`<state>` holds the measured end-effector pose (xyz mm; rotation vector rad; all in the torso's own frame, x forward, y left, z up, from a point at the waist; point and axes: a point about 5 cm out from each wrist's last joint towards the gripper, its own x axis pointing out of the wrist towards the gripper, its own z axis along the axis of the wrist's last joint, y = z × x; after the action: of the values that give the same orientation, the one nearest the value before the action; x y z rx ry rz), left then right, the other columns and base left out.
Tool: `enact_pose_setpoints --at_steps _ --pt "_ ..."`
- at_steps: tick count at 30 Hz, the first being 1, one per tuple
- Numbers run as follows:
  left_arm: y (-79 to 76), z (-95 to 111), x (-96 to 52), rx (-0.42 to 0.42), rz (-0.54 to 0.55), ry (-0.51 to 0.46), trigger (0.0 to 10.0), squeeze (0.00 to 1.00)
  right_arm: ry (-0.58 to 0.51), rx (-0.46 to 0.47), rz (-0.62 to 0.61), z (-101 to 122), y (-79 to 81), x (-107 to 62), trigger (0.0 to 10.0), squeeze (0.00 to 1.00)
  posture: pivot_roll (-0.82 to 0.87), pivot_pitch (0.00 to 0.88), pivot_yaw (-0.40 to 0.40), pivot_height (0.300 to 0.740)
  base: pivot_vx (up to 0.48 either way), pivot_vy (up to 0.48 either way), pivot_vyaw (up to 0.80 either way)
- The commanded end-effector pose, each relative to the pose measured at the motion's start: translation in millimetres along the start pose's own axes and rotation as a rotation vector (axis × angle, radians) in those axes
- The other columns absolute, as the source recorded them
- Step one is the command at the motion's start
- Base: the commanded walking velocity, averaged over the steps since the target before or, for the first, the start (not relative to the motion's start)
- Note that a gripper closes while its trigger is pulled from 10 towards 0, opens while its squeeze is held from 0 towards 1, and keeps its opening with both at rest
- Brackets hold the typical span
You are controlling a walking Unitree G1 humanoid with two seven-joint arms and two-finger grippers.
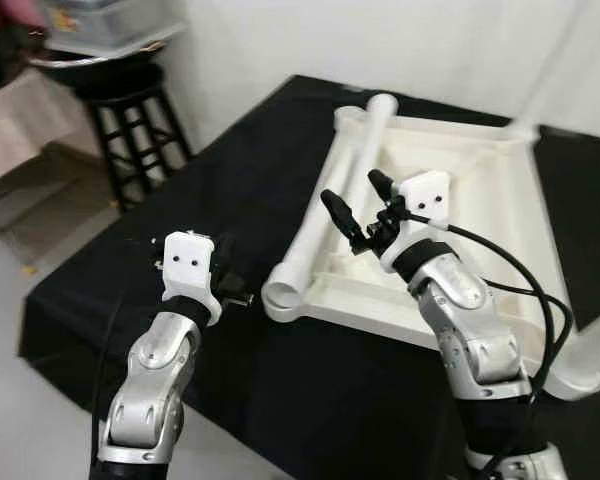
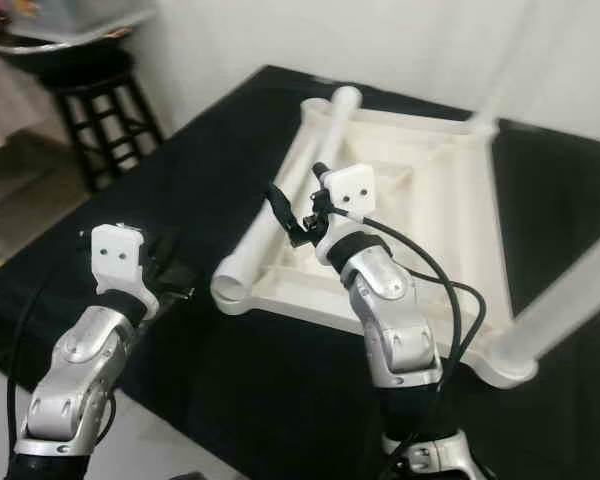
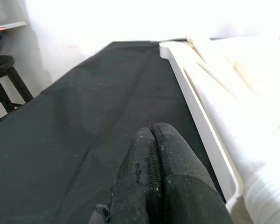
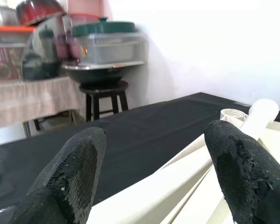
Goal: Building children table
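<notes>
White plastic tabletop [image 1: 480, 190] upside down on black cloth [image 1: 180, 200]; loose table leg [image 1: 335, 185] lies along its left edge. Right gripper [image 1: 360, 205] spread wide above leg: lower squarely astride, then close. Left gripper [image 1: 230, 275] pinched empty beside corner socket [image 1: 280, 297]; keep clear.

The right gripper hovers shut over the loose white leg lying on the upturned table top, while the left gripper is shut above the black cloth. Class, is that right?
One detail is wrong: the right gripper is open, its fingers spread wide over the white leg, as the right wrist view shows. The rest holds: the left gripper is shut above the black cloth, and the leg lies on the upturned table top.
</notes>
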<state>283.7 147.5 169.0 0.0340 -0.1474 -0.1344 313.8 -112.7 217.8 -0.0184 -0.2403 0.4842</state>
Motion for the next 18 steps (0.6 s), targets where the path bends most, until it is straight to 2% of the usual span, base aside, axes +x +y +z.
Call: enact_pose_setpoints --at_steps 1,13,16,18 --pt "1.9 -3.8 0.3 0.011 0.006 0.029 10.0 0.0 -0.006 0.006 -0.001 2.1 -0.2 -1.9 10.0 0.0 0.07 0.087 -0.003 0.74 0.0 0.48 -0.8" --pt "0.7 -2.9 1.8 0.019 -0.003 0.024 10.0 0.0 -0.018 -0.003 -0.013 4.7 -0.6 -1.0 10.0 0.0 0.07 0.09 -0.001 0.74 0.0 0.48 -0.8" --pt "0.7 -1.6 1.9 0.017 -0.004 0.016 10.0 0.0 -0.023 0.0 -0.021 5.1 -0.9 -0.9 10.0 0.0 0.07 0.091 -0.002 0.74 0.0 0.416 0.0" --pt "0.8 -0.4 1.7 0.021 -0.005 0.007 10.0 0.0 -0.025 -0.003 -0.028 5.3 -1.0 -0.7 10.0 0.0 0.07 0.091 -0.002 0.74 0.0 0.0 0.0"
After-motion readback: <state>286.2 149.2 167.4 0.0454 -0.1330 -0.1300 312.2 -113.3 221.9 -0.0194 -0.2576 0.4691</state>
